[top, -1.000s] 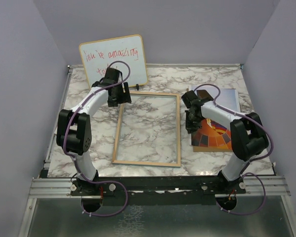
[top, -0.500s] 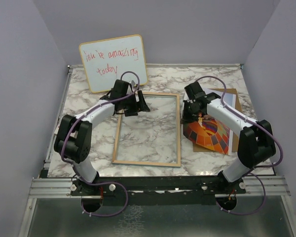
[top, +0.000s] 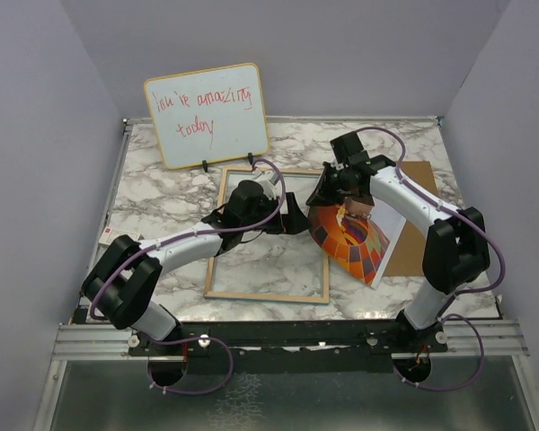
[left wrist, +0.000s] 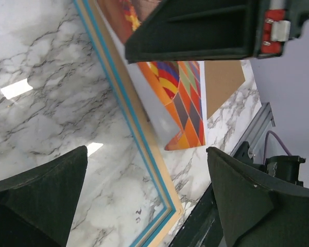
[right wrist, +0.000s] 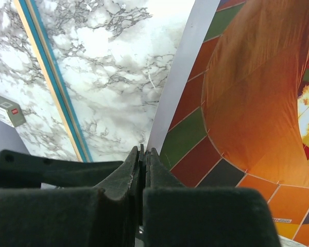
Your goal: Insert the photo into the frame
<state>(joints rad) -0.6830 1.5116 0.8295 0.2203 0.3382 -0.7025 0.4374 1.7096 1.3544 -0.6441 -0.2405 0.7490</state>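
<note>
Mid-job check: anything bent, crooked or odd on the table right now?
Yes. The photo, pinched by its white border in the right claw, is bowed into a curve and hangs tilted at the edge of the frame, not flat. The frame itself lies flat and looks undamaged.

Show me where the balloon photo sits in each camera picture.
Top external: right of centre, the photo bowed at the right side of the frame.
Left wrist: upper middle, beyond that side.
Right wrist: fills the right half.
Shared landmark: the frame's long rail.
</note>
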